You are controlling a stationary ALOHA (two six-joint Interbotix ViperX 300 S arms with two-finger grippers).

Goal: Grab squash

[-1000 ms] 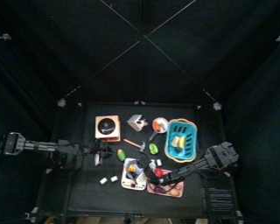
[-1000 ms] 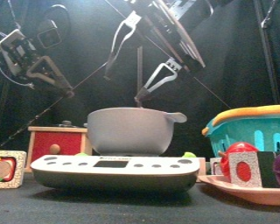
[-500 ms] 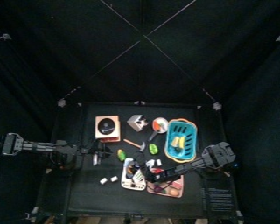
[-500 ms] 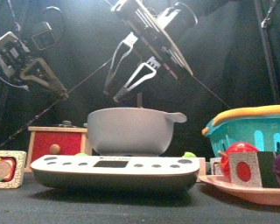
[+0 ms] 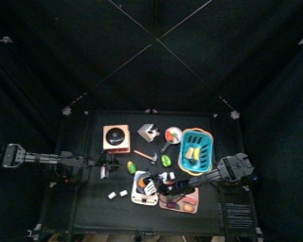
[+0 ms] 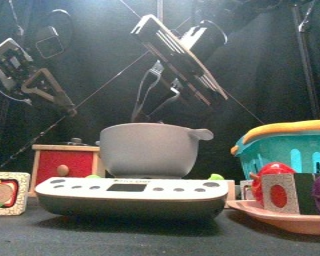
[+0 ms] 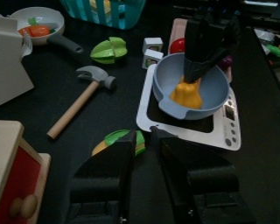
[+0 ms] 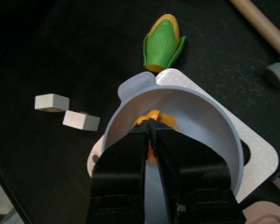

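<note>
Sitting in the grey bowl on the scale, near the table's front edge, the orange squash has the right gripper reaching down into the bowl onto it. In the right wrist view the two jaws stand nearly together with the squash pinched between their tips. The grasp step looks in hand; the next move would call for a firm squeeze and a straight lift clear of the bowl's rim. The teal basket toward the right edge holds something yellow; what else lies in it cannot be told. The left gripper hovers apart, toward the left edge, its jaws slightly parted and holding nothing.
</note>
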